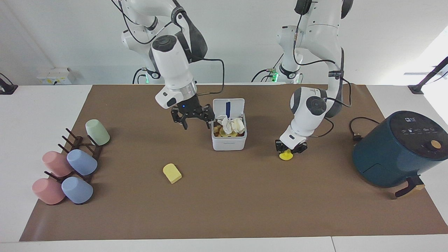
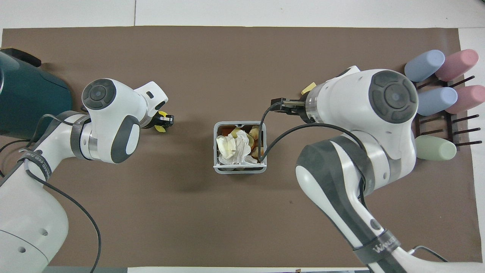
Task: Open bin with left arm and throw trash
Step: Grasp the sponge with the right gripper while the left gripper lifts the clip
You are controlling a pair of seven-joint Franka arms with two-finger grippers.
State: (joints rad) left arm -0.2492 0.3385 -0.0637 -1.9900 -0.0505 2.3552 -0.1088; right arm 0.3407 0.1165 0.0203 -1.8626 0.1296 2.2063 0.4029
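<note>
The white bin (image 1: 229,141) (image 2: 218,151) stands mid-mat with its lid (image 1: 228,106) swung up. Inside it a crumpled white paper wad (image 1: 228,124) (image 2: 238,146) lies on other scraps. My left gripper (image 1: 290,149) (image 2: 165,120) is down at the mat toward the left arm's end of the bin, closing on the bright yellow sponge piece (image 1: 286,156) (image 2: 160,128). My right gripper (image 1: 194,120) (image 2: 278,104) hangs open and empty over the mat beside the bin, toward the right arm's end. The pale yellow block (image 1: 172,173) (image 2: 308,88) lies on the mat farther from the robots, mostly covered by the right arm in the overhead view.
A big dark teal air fryer (image 1: 399,150) (image 2: 26,102) stands at the left arm's end, with its cable (image 1: 357,131) beside it. A dark rack (image 1: 84,148) (image 2: 435,125) with several pastel cups sits at the right arm's end.
</note>
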